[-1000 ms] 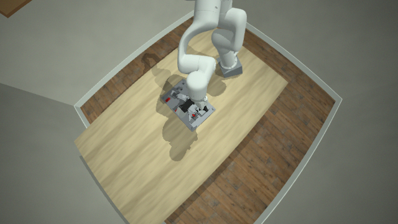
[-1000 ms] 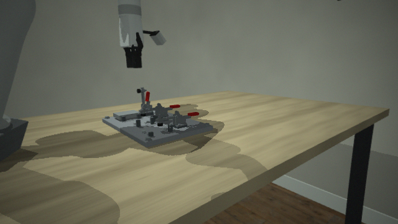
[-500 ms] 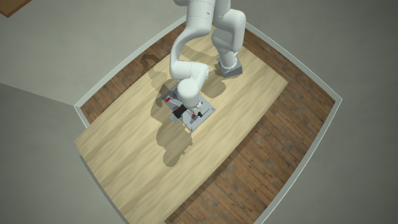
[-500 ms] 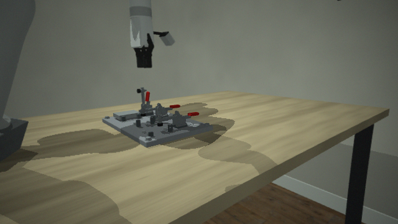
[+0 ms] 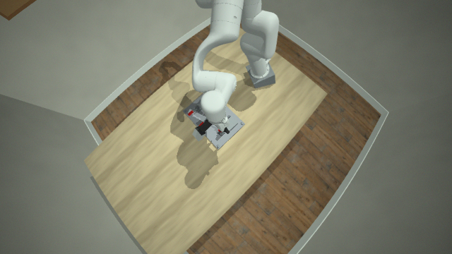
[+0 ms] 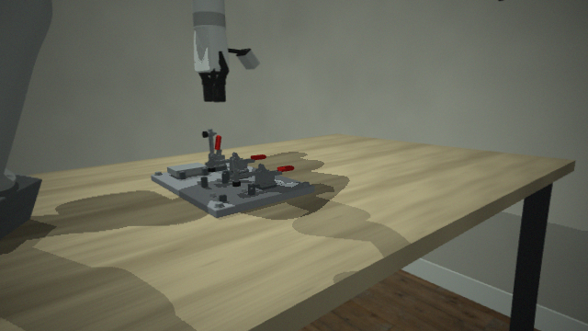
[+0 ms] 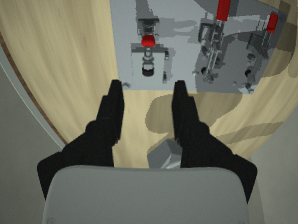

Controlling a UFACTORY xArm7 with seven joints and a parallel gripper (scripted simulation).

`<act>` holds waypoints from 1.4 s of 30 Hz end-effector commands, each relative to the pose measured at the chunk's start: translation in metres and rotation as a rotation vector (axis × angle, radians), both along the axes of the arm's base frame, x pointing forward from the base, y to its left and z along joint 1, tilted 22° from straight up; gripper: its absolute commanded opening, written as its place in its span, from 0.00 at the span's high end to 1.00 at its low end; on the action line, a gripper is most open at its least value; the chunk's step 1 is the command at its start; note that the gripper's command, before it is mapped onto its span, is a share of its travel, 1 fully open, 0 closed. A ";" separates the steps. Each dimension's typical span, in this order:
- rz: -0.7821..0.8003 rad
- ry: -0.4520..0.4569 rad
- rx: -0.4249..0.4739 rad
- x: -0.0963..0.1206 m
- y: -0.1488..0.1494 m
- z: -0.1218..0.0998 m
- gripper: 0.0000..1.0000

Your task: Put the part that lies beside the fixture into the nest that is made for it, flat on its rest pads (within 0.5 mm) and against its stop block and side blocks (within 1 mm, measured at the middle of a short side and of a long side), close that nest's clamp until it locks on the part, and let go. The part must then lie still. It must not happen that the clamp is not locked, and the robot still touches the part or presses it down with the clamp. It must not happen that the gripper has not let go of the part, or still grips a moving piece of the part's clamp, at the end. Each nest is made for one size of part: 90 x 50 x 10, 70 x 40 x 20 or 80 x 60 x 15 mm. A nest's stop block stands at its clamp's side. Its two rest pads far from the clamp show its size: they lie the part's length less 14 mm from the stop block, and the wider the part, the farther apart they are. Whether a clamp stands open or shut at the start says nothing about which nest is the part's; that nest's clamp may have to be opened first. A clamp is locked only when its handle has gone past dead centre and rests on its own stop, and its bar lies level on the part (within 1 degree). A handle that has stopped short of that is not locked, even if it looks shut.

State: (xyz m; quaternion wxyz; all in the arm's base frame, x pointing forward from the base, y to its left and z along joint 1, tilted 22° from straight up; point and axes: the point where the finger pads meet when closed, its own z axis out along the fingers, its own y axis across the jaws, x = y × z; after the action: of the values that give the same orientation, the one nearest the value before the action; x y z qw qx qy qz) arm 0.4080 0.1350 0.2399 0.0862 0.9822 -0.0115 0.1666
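The grey fixture plate (image 5: 226, 140) (image 6: 239, 202) (image 7: 125, 23) carries three clamped nests. One clamp (image 6: 218, 142) (image 7: 148, 42) stands upright and open, with its red handle up. The other two clamps (image 6: 258, 156) (image 6: 285, 168) (image 7: 222, 8) (image 7: 272, 22) lie down with their handles level. The part, a flat grey block (image 6: 185, 170) (image 7: 162, 153), lies on the plate, in the open clamp's nest. My gripper (image 6: 214, 98) (image 7: 148, 92) hangs high above the plate's edge. Its fingers are half apart with nothing between them, and my base shows far below them.
The robot's base (image 5: 261, 79) (image 6: 16, 202) stands on the table behind the fixture. The arm's links hide part of the plate in the top view. The table's edge (image 6: 459, 230) runs to the right of the fixture.
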 end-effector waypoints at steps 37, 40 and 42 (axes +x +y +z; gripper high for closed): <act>0.001 -0.004 0.001 0.030 -0.014 -0.080 0.53; 0.001 -0.004 0.001 0.030 -0.014 -0.080 0.53; 0.001 -0.004 0.001 0.030 -0.014 -0.080 0.53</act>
State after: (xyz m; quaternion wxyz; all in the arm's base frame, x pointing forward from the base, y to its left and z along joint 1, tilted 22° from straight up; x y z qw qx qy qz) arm 0.4367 0.1199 0.1584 0.0861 0.9822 -0.0116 0.1666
